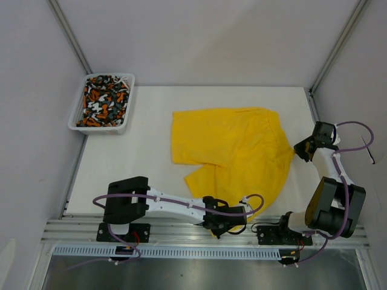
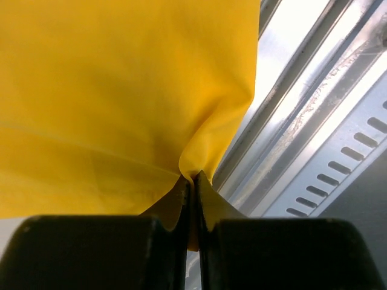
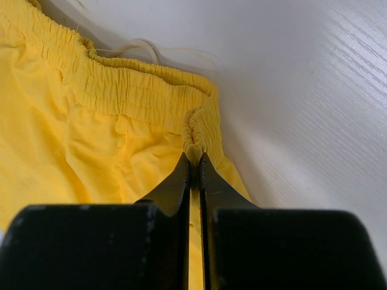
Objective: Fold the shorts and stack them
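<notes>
Left wrist view: the left jaws are seen clenched on a pinch of the yellow shorts (image 2: 121, 90), with a small fold of the fabric caught between the two black fingers (image 2: 91, 254). From the pinch the cloth is spread ahead of the jaws and to their left, where most of the frame is filled by it. To the right of the jaws, ribbed aluminium rails (image 2: 314, 121) are seen, with the cloth's edge just beside them.

Right wrist view: the right jaws are clenched on the corner of the gathered elastic waistband (image 3: 139, 90), and the ruched band is squeezed between the fingertips. The rest of the waistband is laid out ahead of the jaws and to their left. The pale drawstring (image 3: 142, 47) is seen just beyond it on the white bench (image 3: 302, 90). Bare bench surface is seen to the right of the jaws.

Top external view: the yellow shorts are laid mostly flat in the middle of the bench, between the two sets of jaws. One leg is gripped at the near edge by the left arm (image 1: 175, 205), which is stretched low along the rails. The waistband end is gripped at the right side by the right arm (image 1: 332, 181). The patterned shorts (image 1: 104, 101), blotched in orange, white, black and grey-teal, are bundled inside a white mesh basket (image 1: 97, 128) at the far left. The basket is set well apart from both sets of jaws and from the yellow pair.
</notes>
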